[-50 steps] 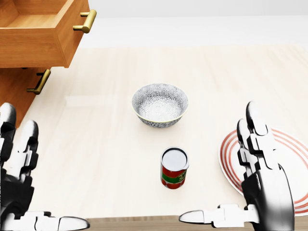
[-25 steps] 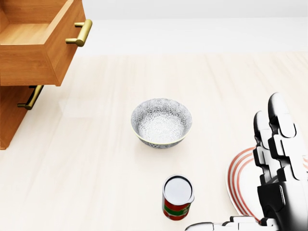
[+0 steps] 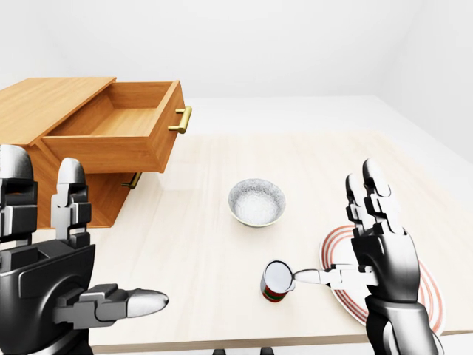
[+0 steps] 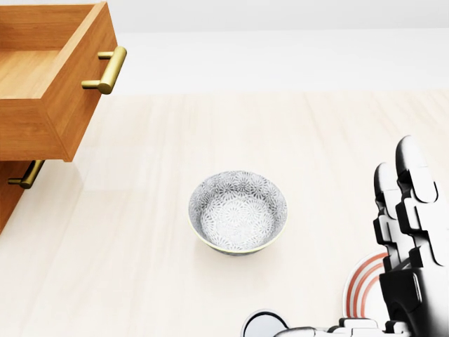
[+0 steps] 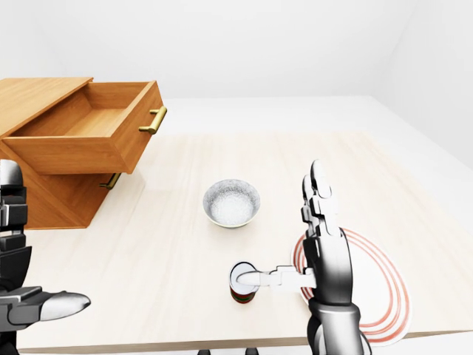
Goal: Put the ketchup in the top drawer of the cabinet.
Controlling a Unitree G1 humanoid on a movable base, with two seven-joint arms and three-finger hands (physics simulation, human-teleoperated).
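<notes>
Left hand (image 3: 63,274): spread wide, empty, low at the left-eye view's left.
Top drawer (image 3: 118,133): stood pulled out of the cabinet (image 3: 41,103).
Bowl (image 3: 256,202): sat mid-table (image 3: 222,155).
Ketchup (image 3: 276,282): upright below the bowl, just left of the striped plate (image 5: 388,296).
Right hand (image 3: 373,251): fingers unclenched, thumb at the ketchup's rim; contact unclear.

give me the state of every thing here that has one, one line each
top drawer: pulled open, nothing visible inside
lower drawer: shut
ketchup: upright on the table, right thumb at its top, not gripped
bowl: upright, empty
plate: flat, partly behind the right hand
left hand: open, holding nothing
right hand: open, fingers up
</notes>
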